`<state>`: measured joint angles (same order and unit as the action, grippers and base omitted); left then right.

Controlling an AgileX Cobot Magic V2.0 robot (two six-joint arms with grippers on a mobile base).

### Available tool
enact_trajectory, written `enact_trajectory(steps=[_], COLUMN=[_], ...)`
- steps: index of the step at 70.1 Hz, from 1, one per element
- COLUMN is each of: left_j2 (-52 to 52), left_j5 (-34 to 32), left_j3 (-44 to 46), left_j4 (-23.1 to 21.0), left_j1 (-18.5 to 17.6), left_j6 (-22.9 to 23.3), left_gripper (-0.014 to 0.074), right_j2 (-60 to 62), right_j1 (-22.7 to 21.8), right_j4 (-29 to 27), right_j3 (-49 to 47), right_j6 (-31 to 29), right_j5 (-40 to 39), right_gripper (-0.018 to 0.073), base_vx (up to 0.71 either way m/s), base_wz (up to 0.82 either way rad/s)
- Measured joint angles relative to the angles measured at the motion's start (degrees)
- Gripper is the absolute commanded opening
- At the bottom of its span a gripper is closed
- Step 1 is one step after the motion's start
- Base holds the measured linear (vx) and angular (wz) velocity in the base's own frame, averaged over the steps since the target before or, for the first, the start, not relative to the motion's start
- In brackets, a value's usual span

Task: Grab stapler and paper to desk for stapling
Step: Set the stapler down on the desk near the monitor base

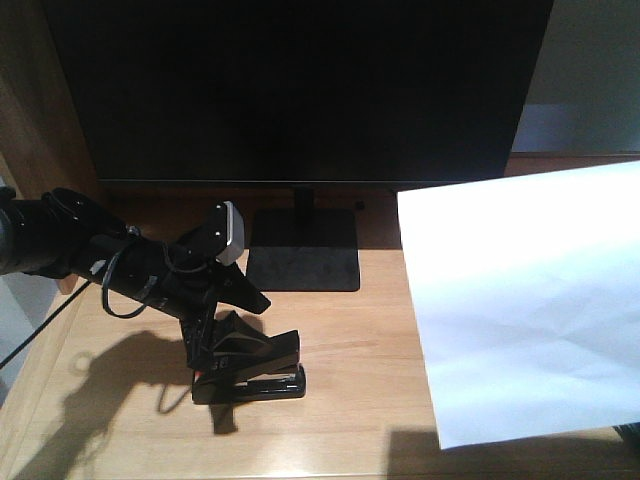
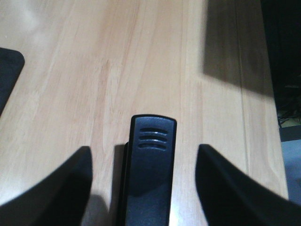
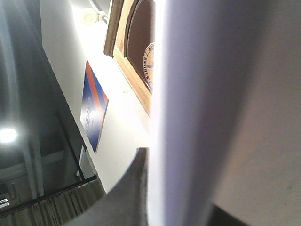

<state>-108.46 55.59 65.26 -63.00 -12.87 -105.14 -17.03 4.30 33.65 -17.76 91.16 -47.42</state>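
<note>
The black stapler (image 1: 262,381) lies flat on the light wood desk (image 1: 340,430), in front of the monitor stand. My left gripper (image 1: 236,352) reaches down over it from the left. In the left wrist view the stapler (image 2: 150,179) sits between the two black fingers (image 2: 61,188), with bare desk (image 2: 94,70) showing on both sides, so this gripper is open. The white paper (image 1: 520,300) hangs tilted in the air over the desk's right side. It fills the right wrist view (image 3: 211,94), where my right gripper (image 3: 183,197) is shut on its edge.
A large dark monitor (image 1: 300,80) stands at the back, its black square base (image 1: 305,255) just behind the stapler. A wooden side panel (image 1: 30,100) rises at the left. The left arm's cable (image 1: 60,300) hangs off the desk's left edge.
</note>
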Motion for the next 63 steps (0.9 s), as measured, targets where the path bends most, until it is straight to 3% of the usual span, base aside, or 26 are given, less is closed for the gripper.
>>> enact_trajectory(steps=[27,48,63], left_j2=[1.19,1.19,1.19], left_j5=[3.03,1.67,-2.53], left_j3=[0.00,0.00,0.00], left_j4=[0.38,-0.19,-0.54], left_j1=[0.00,-0.12,-2.39], left_j6=[0.14,0.14,0.14], left_gripper=[-0.0009,-0.0008,-0.0008], right_j2=[0.00,0.00,0.00], right_j1=[0.00,0.00,0.00], right_j4=[0.00,0.00,0.00], right_j3=[0.00,0.00,0.00], right_j6=[0.00,0.00,0.00], right_j5=[0.00,0.00,0.00], right_gripper=[-0.0006,-0.0006,-0.0006], base_vx=[0.00,0.00,0.00], base_wz=[0.00,0.00,0.00])
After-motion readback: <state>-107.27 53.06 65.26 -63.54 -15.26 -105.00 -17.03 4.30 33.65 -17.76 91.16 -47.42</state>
